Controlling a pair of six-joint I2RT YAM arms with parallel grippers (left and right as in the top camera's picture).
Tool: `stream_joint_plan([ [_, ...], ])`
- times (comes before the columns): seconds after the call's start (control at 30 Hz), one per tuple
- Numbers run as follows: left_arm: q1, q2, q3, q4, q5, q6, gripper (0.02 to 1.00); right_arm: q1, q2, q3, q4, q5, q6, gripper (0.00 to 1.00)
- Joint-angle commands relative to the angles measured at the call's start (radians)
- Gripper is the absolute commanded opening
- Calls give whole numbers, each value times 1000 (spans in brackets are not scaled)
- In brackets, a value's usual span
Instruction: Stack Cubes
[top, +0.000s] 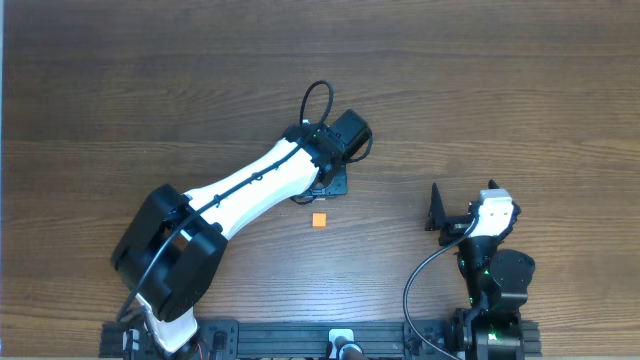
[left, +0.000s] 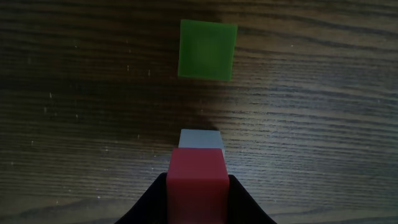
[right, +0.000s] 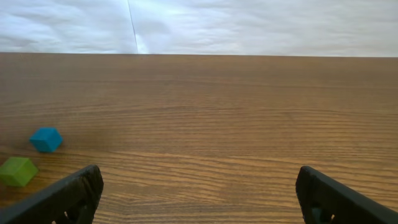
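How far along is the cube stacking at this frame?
Done: no finished stack shows. In hand: the left gripper holds the red cube over a grey cube; contact between them is unclear. Left: release it, then stack the green cube, blue cube and orange cube, each lying alone on the table. The right gripper is open, empty.

No text, label or number can be read anywhere.

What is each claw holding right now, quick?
Left claw: closed on a red plastic cube.
Right claw: open, holding nothing.
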Motion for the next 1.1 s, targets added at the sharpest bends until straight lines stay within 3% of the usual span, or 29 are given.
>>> stream_joint_plan([
  [0.03, 8, 22, 22, 3, -12, 15, 40, 6, -7, -5, -3, -12, -5, 991],
  [0.6, 6, 44, 22, 11, -4, 15, 62, 6, -7, -5, -3, -12, -5, 991],
  [1.1, 6, 44, 22, 10, 0, 15, 614, 6, -7, -5, -4, -12, -5, 993],
])
